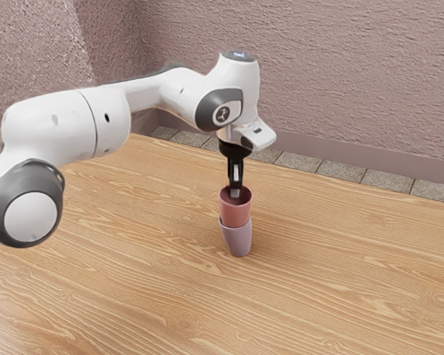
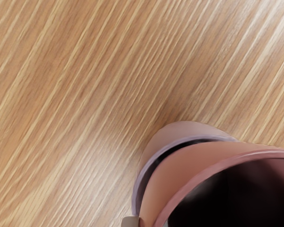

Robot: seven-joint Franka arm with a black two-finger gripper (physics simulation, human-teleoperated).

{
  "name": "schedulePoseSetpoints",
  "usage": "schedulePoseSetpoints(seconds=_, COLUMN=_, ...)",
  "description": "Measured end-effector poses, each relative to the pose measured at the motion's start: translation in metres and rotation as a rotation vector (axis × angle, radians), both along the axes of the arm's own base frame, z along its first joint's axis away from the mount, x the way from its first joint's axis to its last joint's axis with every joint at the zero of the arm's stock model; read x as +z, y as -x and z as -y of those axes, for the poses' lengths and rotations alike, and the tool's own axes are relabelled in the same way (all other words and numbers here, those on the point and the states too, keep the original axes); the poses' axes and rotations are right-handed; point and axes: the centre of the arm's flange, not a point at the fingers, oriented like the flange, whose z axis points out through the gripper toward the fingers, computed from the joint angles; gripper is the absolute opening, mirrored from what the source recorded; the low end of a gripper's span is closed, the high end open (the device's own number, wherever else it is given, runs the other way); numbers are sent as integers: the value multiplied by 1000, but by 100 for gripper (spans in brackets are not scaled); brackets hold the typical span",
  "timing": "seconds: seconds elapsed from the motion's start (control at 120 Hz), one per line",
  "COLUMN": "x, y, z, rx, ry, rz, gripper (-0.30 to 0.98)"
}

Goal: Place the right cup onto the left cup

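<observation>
In the exterior view my gripper [image 1: 235,192] points down at the red cup [image 1: 235,214], shut on its wall, with one finger inside the mouth. The red cup is upright, its lower part within the rim of the purple cup [image 1: 237,242], which stands on the table. In the wrist view a grey fingertip [image 2: 130,222] lies against the outside of the red cup [image 2: 189,169]. Beneath it shows the purple cup [image 2: 184,129], with a dark gap between the walls on one side. The red cup's base is hidden.
The wooden table [image 1: 340,259] extends around the cups. Behind its far edge are a strip of floor tiles [image 1: 344,171] and a rough wall [image 1: 355,81]. My arm comes in from the exterior view's left, above the table.
</observation>
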Motion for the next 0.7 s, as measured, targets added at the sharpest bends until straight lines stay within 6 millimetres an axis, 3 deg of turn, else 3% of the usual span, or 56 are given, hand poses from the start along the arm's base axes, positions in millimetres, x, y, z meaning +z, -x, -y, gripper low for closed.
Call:
schedulePoseSetpoints(seconds=0.033, x=-2, y=-1, z=0, rx=0, ry=0, rz=-2, gripper=-9)
schedulePoseSetpoints(seconds=0.133, x=4, y=0, z=1, rx=-7, ry=3, rz=3, gripper=14)
schedulePoseSetpoints(seconds=0.283, x=42, y=9, z=1, rx=-15, ry=4, rz=39, gripper=41)
schedulePoseSetpoints(seconds=0.467, x=102, y=33, z=-11, rx=-10, ry=-11, rz=69, gripper=57)
schedulePoseSetpoints(seconds=0.575, x=134, y=57, z=-30, rx=8, ry=-42, rz=70, gripper=62)
schedulePoseSetpoints(seconds=0.7, x=180, y=108, z=-88, rx=86, ry=-88, rz=81, gripper=65)
